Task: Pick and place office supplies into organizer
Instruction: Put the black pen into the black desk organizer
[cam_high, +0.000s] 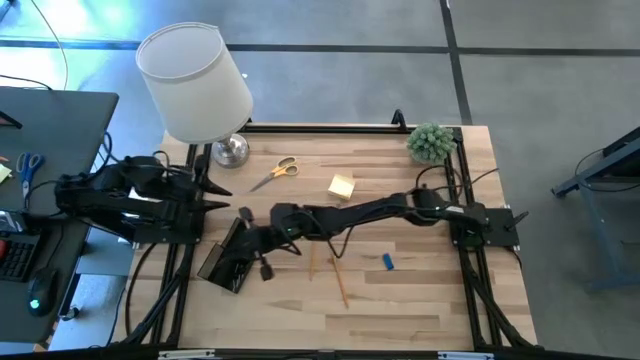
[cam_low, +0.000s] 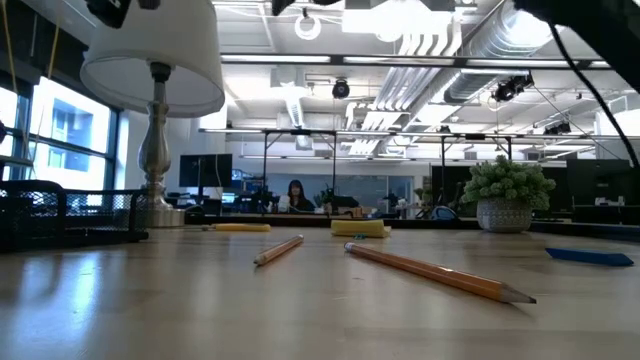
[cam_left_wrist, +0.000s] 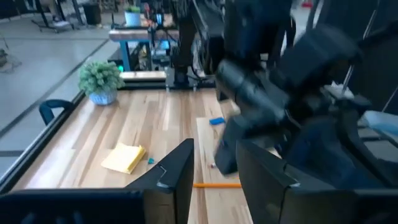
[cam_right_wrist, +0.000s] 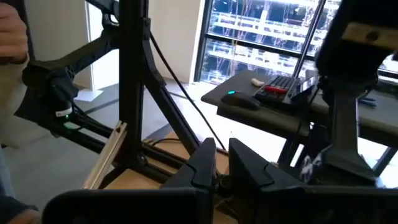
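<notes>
Reaching over the black organizer (cam_high: 228, 255) with right gripper (cam_high: 247, 216) pinched shut, seemingly empty; wooden pencils (cam_high: 340, 281) looking light, stiff, roll-prone, best nipped mid-shaft.

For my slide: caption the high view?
Right gripper reaches over black organizer tray; two wooden pencils lie nearby.

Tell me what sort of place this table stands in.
Most likely an open-plan office or lab. The low view shows exposed silver ceiling ducts over rows of dark computer monitors, with a seated person far behind. Beside the pale wooden table stands a dark desk with blue-handled scissors.
</notes>
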